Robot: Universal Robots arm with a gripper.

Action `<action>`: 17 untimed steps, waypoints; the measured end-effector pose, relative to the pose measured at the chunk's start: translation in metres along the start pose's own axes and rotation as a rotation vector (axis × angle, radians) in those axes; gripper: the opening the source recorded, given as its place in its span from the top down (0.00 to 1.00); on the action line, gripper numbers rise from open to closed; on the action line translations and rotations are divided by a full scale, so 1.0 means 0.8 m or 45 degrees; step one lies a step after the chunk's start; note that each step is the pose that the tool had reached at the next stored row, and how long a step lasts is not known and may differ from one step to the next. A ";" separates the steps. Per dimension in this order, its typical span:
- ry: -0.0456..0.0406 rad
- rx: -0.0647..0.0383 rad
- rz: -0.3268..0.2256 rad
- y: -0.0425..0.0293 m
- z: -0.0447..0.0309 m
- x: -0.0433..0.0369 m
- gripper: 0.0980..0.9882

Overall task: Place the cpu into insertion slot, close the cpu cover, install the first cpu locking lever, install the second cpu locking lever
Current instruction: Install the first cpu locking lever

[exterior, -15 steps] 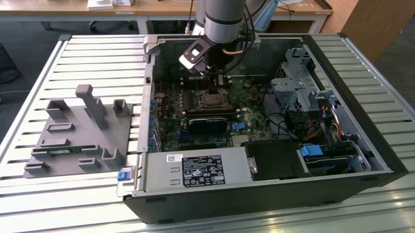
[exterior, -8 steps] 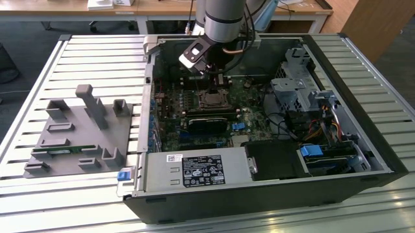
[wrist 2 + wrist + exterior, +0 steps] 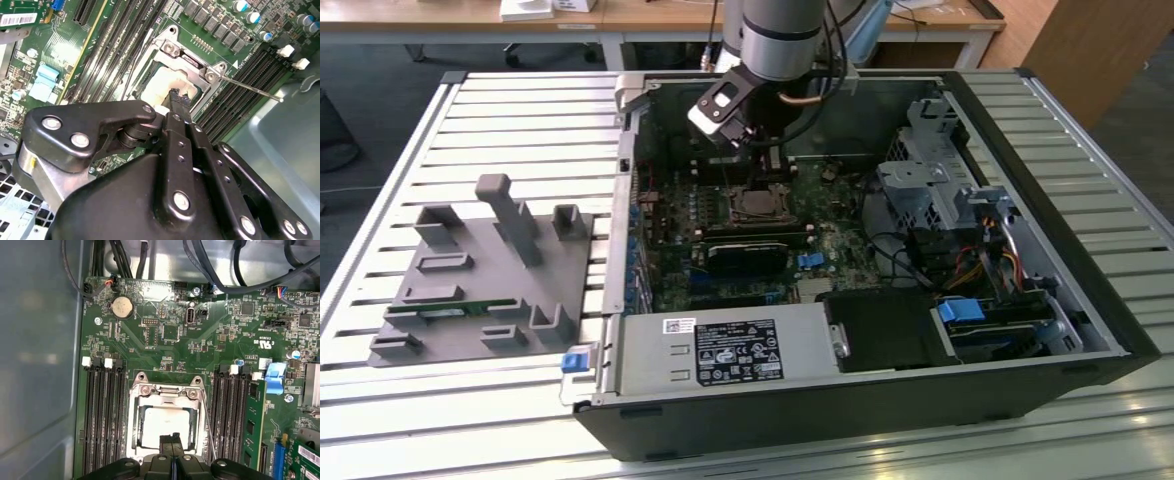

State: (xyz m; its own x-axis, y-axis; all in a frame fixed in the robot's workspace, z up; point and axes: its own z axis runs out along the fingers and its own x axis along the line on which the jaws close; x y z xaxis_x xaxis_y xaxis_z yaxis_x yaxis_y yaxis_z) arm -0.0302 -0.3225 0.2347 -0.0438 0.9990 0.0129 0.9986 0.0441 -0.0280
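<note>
Your hand (image 3: 172, 441) was closed, fingers pressed together on nothing, tip just above the cpu (image 3: 161, 422). The cpu lay flat in the insertion slot (image 3: 738, 211), framed by the cpu cover (image 3: 167, 390). I judge it light, stiff, fragile; take it by the edges.

Printed label (image 3: 738, 352) on power supply (image 3: 654, 362); barcode sticker (image 3: 18, 19) on green card (image 3: 27, 5); white markings on motherboard (image 3: 165, 350); nothing legible.

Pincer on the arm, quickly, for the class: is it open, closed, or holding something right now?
Pincer: closed, fingertips pressed together with nothing seen between them, tips over the cpu.
</note>
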 end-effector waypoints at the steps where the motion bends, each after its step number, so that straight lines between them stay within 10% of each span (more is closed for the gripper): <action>1: 0.000 0.000 0.000 -0.0001 -0.0020 0.000 0.99; 17: -0.004 -0.017 -0.001 -0.0012 -0.0423 0.001 0.99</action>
State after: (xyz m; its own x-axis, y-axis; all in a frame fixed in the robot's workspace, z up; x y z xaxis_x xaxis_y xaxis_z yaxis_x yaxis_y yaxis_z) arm -0.0302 -0.3225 0.2685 -0.0449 0.9989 0.0101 0.9989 0.0451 -0.0143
